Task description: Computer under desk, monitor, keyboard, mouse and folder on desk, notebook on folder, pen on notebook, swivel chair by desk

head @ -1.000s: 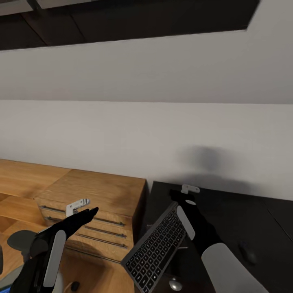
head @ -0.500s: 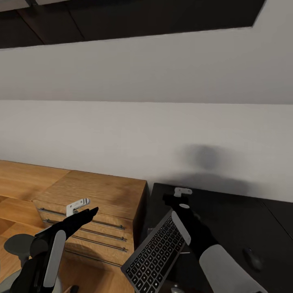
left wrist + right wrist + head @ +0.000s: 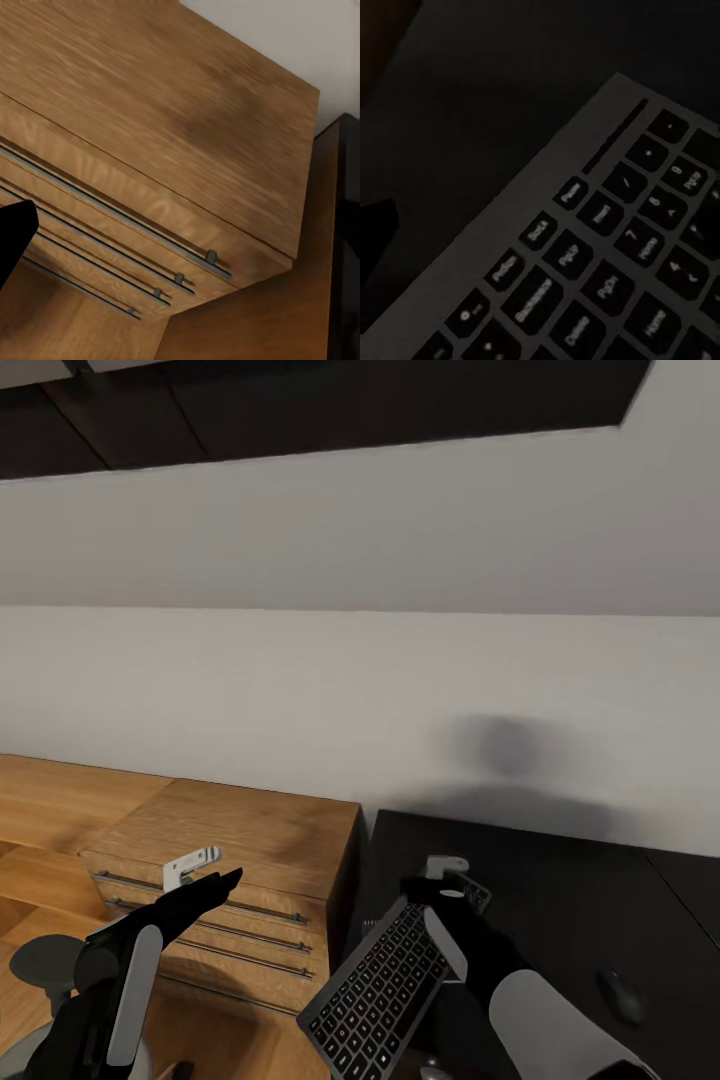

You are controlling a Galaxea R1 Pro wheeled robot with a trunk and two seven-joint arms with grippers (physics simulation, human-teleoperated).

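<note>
Grey keyboard [image 3: 385, 985] is not held, its far part under your open right hand [image 3: 440, 888], tilted w/ most of it overhanging the black surface [image 3: 560, 890] edge, so it could tip off; left hand [image 3: 200, 872] open, empty.

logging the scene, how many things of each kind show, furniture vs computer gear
Furniture: 3, black desk, wooden drawer cabinet and grey swivel chair
Computer gear: 2, grey keyboard with black keys under the open right gripper, dark mouse
Total: 5
</note>
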